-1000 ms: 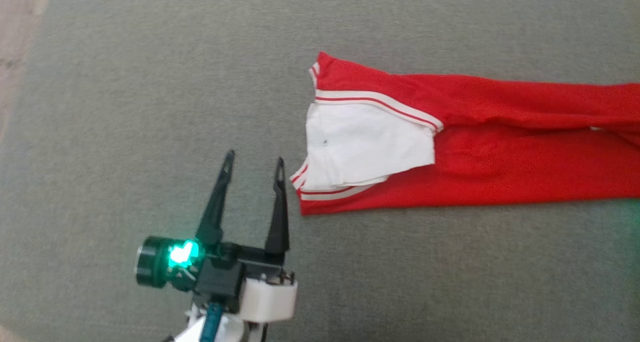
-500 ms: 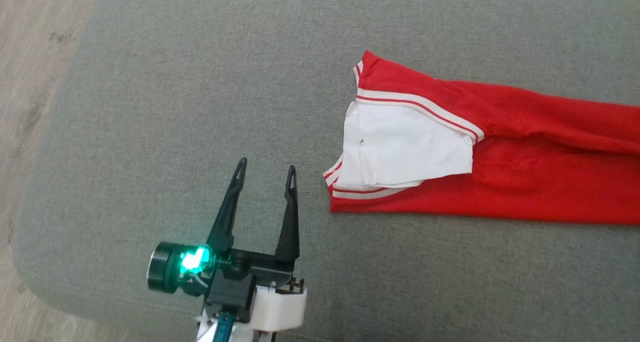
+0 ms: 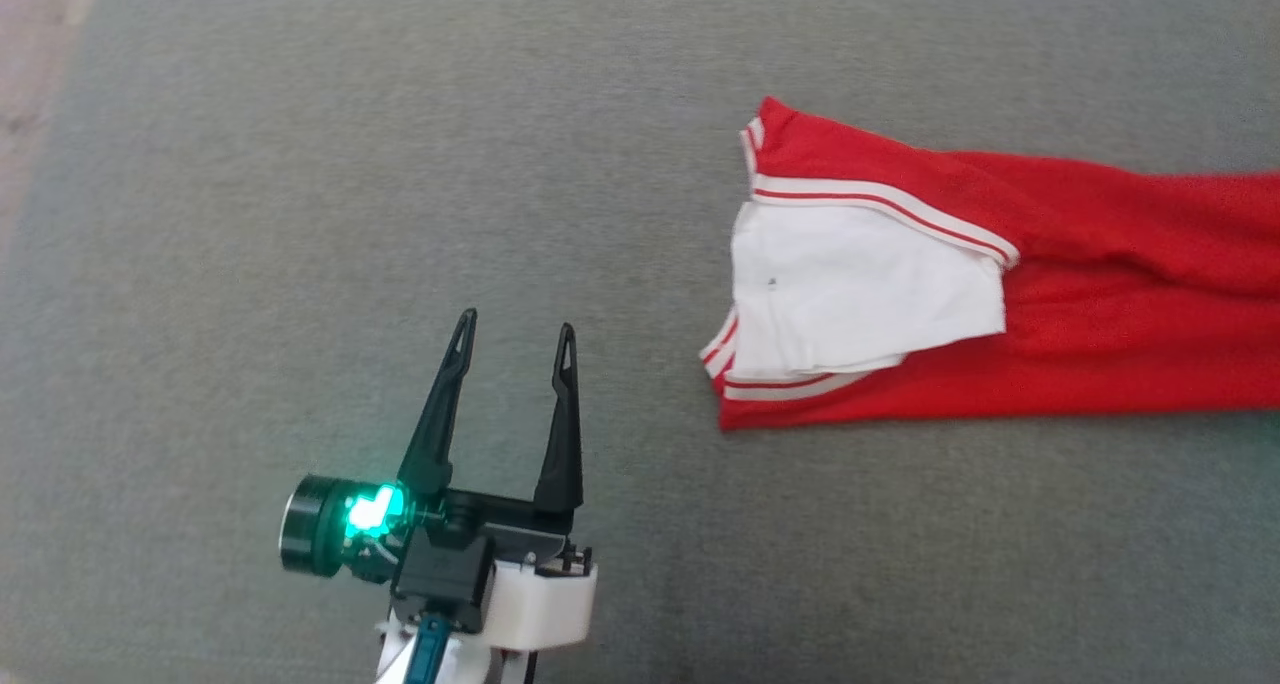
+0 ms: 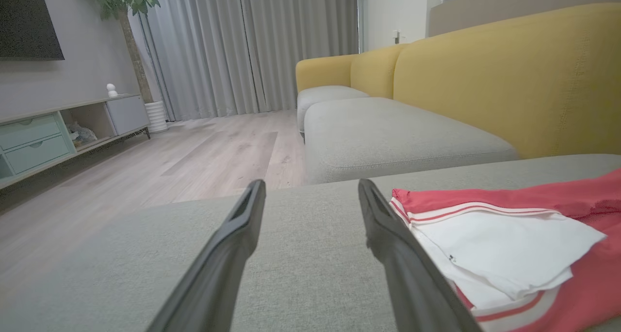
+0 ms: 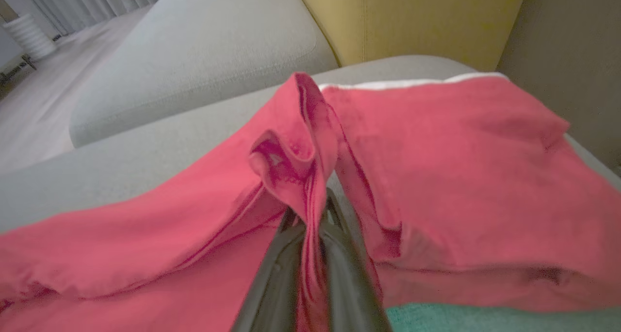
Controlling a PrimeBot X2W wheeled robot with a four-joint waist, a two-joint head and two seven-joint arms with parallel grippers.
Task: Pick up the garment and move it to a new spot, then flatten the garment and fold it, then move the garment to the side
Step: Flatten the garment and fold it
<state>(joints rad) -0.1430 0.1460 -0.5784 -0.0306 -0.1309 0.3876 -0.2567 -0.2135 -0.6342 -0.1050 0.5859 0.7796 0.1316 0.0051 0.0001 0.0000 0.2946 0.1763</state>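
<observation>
The garment [image 3: 1050, 304] is red with white stripes at its hem and a white inner layer turned out. It lies stretched along the grey cushion, running off the right edge of the head view. My left gripper [image 3: 515, 322] stands open over bare cushion, left of the garment's striped end and apart from it. The left wrist view has the garment [image 4: 504, 244] just right of the open left gripper [image 4: 311, 185]. In the right wrist view my right gripper [image 5: 310, 215] is shut on a raised fold of the garment [image 5: 436, 167].
The grey cushion [image 3: 300, 164] reaches out to the left, with wooden floor [image 3: 30, 24] past its left edge. A yellow sofa back [image 4: 509, 79] rises behind, and a TV cabinet [image 4: 48, 133] stands across the room. A teal patch [image 5: 485, 317] shows under the fabric.
The garment has moved along the cushion and sits further right in the picture. The left gripper stays open in the same pose. The right gripper has closed.
</observation>
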